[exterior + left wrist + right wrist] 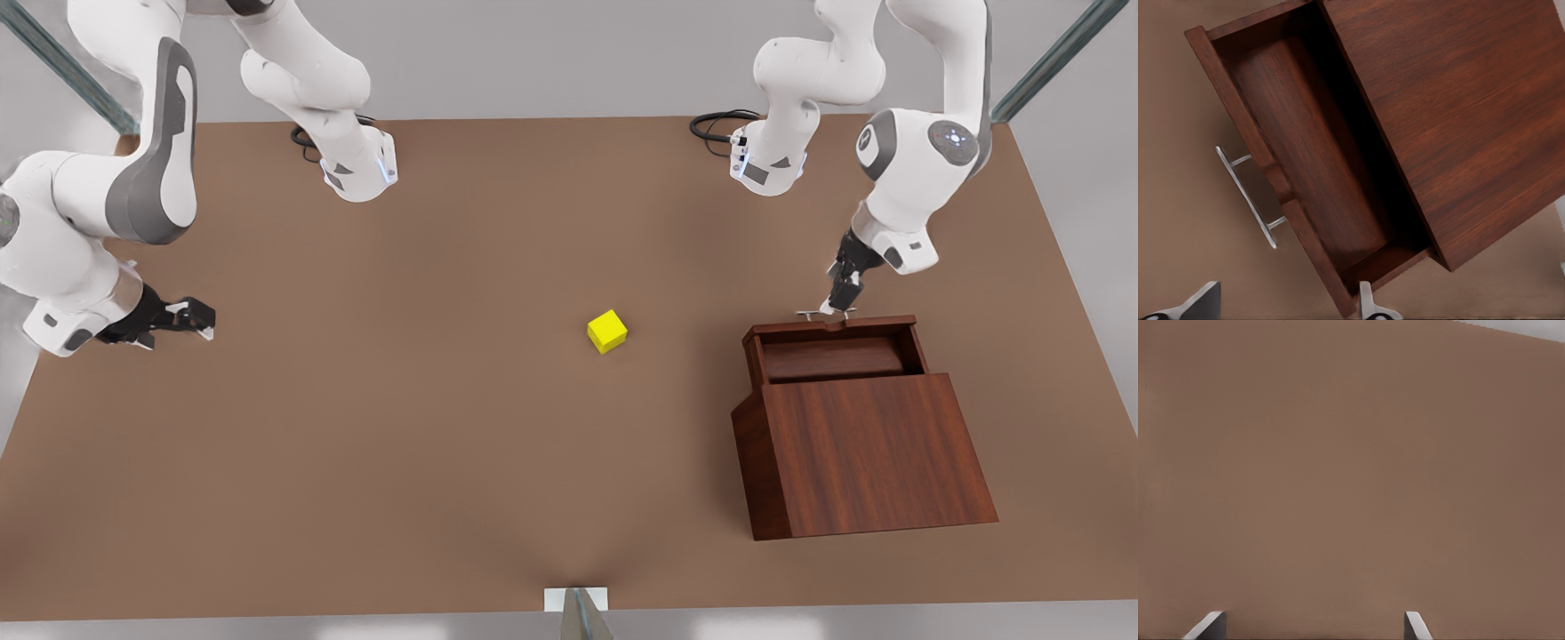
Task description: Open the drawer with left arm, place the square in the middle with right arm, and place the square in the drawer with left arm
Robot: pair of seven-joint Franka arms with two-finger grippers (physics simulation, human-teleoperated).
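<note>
The right tool (191, 318), fingers apart, is seen over bare surface (400, 444) far from the cabinet (867, 453). The yellow cube (607, 331) lies between them, nearer the cabinet. The drawer (831, 351) is pulled open; the left tool (837, 305), fingers spread, seems just above its handle (1245, 195).

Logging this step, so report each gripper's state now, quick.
Left gripper: open, holding nothing, above the handle of the open drawer.
Right gripper: open, empty, waiting over bare table.
</note>
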